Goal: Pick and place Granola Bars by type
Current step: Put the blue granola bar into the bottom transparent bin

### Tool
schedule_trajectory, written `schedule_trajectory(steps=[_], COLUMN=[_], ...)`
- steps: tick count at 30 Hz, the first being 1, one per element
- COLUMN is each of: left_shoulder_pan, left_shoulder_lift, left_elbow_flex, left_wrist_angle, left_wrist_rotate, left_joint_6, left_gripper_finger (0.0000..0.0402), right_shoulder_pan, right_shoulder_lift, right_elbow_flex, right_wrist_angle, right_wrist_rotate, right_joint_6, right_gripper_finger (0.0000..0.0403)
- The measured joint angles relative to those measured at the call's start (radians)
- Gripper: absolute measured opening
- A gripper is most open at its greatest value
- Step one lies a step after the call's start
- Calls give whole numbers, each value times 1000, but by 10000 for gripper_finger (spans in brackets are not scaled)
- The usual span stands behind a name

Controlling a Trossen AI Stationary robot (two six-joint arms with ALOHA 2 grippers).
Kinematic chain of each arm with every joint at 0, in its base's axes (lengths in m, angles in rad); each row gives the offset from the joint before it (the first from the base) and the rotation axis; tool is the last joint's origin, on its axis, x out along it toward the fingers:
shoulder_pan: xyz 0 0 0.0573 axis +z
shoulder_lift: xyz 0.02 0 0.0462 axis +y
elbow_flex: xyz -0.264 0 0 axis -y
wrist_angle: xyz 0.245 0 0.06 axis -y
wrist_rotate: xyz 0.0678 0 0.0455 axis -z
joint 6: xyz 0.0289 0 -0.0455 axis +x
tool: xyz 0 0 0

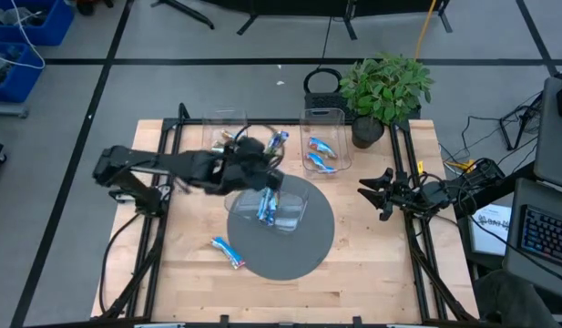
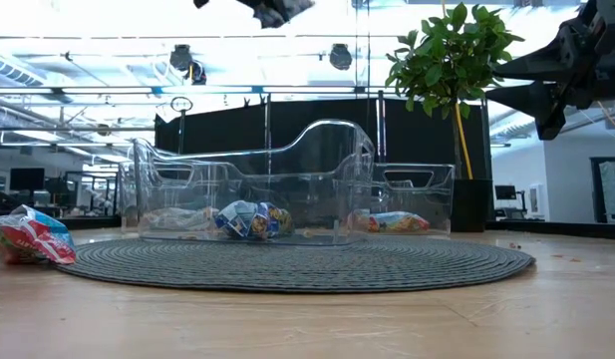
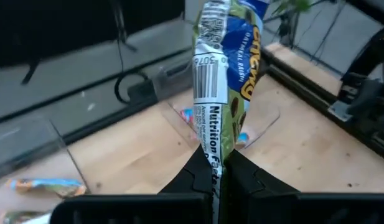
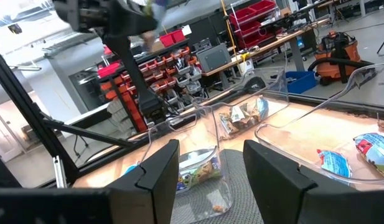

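Observation:
My left gripper (image 1: 265, 153) hangs high over the table's far middle, shut on a blue and green granola bar (image 3: 224, 74) with a barcode, seen also from above as the held bar (image 1: 279, 141). Three clear bins hold other bars: one on the round grey mat (image 1: 303, 251), with blue bars (image 1: 268, 208) inside, and two at the far edge, the right one with bars (image 1: 320, 155). A loose blue bar (image 1: 228, 251) lies on the mat's near left rim. My right gripper (image 1: 383, 193) waits open at the table's right side, its fingers (image 4: 155, 171) apart around nothing. My left gripper pinches one sealed end of the bar (image 3: 216, 158) between its two fingers (image 3: 201, 177). The bar sticks straight out beyond the fingertips, along the fingers' line. It is lifted clear of the table and the bins.
A potted plant (image 1: 383, 91) stands at the far right corner beside the right bin (image 1: 340, 118). The left far bin (image 1: 224, 123) sits just beyond my left arm. Bare wood (image 1: 372, 273) shows at the near right.

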Motion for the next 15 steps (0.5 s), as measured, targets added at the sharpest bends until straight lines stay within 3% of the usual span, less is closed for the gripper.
schedule_trajectory(steps=[7, 15], left_shoulder_pan=[81, 80], left_shoulder_lift=[119, 235], left_elbow_flex=[62, 62], left_wrist_angle=[-114, -186], left_wrist_rotate=[141, 294], left_joint_6=[-141, -299], left_gripper_finger=[14, 14], right_shoulder_pan=[0, 0], right_shoulder_lift=[0, 0], right_elbow_flex=[0, 0], right_wrist_angle=[0, 0], right_wrist_rotate=[0, 0], right_joint_6=[0, 0], right_gripper_finger=[171, 171])
